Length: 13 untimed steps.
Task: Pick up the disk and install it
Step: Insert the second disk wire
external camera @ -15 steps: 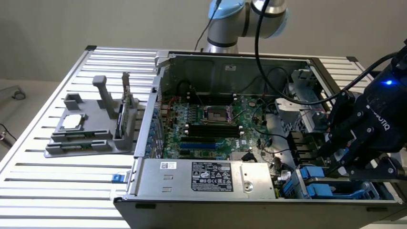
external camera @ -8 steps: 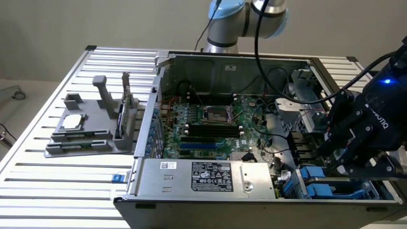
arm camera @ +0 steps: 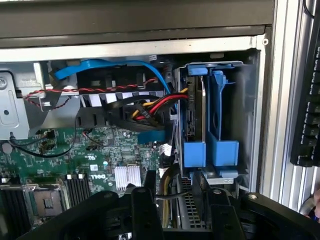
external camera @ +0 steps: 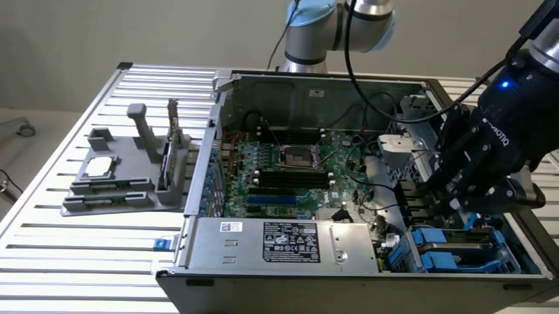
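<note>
The disk [arm camera: 198, 117] stands on edge in the drive bay of the open computer case [external camera: 262, 258], its grey metal side framed by a blue carrier. A second blue carrier [arm camera: 220, 120] sits in the slot beside it. In the exterior view the blue carriers [external camera: 454, 250] lie in the case's near corner on the exterior view's right. My gripper [external camera: 461, 208] hangs just above that bay. In the wrist view its two dark fingers [arm camera: 145, 210] stand apart, so my gripper [arm camera: 182, 216] is open with nothing between them, a short way back from the disk.
Red, yellow and black power leads [arm camera: 150, 105] and a blue data cable [arm camera: 115, 67] run close beside the bay. The motherboard [external camera: 288, 176] and power supply [external camera: 279, 243] take up the rest of the case. A grey fixture [external camera: 131, 173] on the exterior view's left holds a silver chip and an upright dark card.
</note>
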Each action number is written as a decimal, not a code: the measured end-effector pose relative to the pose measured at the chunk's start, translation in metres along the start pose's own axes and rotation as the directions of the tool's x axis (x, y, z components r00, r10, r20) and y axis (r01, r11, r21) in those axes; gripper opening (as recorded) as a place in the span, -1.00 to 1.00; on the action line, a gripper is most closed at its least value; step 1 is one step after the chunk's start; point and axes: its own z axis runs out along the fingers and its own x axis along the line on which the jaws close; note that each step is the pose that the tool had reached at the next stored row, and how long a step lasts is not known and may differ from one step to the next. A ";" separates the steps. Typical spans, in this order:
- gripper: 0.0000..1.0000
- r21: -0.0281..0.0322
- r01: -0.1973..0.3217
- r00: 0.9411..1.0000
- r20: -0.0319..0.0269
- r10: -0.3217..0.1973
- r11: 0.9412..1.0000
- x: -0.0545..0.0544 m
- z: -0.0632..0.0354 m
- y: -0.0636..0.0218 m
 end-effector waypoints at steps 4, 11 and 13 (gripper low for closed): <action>-0.15 -0.006 -0.004 0.999 0.034 0.005 1.000 0.012 -0.0030 0.0016; -0.15 -0.011 -0.014 0.995 0.100 0.015 1.000 0.019 -0.0096 0.0131; -0.15 -0.011 -0.016 0.994 0.104 0.017 1.000 0.020 -0.0098 0.0143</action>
